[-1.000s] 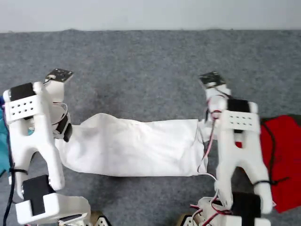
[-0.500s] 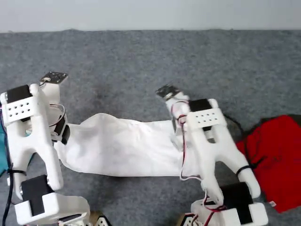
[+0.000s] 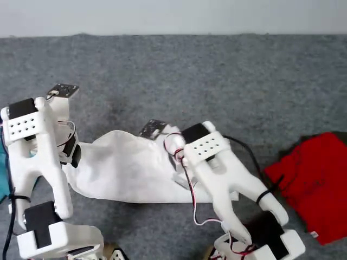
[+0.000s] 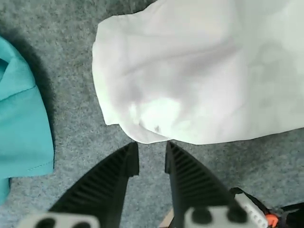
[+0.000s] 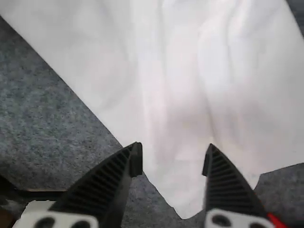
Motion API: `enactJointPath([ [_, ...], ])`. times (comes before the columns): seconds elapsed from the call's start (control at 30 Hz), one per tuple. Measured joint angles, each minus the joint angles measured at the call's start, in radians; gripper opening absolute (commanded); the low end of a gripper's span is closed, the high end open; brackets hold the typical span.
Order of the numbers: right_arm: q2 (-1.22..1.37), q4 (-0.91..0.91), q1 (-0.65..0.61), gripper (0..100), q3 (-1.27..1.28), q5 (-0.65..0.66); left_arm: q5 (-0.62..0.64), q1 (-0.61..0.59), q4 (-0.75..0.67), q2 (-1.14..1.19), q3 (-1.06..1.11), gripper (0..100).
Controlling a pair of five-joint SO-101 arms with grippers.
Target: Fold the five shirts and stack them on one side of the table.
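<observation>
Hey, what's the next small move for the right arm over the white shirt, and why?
Probably lower the right gripper slightly and close it on the white shirt. Its jaws stand open with cloth stretching beneath the gap, and the shirt lies long on the grey table, not yet folded short. The left gripper sits open at the shirt's other end.

Print on white shirt [image 3: 124,173]: we read none.
Print on red shirt [image 3: 320,179]: we read none.
Labels elsewhere: we find none.
</observation>
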Motion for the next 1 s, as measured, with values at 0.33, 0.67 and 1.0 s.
enactJointPath([
  [0.33,0.002,-0.107,-0.018,18.8,0.117,-0.002,0.000,0.000,0.000,0.000,0.000,10],
  [0.67,0.003,-0.135,0.008,15.2,0.163,0.054,0.000,0.000,0.000,0.000,0.000,10],
  [1.0,0.003,-0.252,0.061,5.1,0.245,0.075,0.000,0.000,0.000,0.000,0.000,10],
])
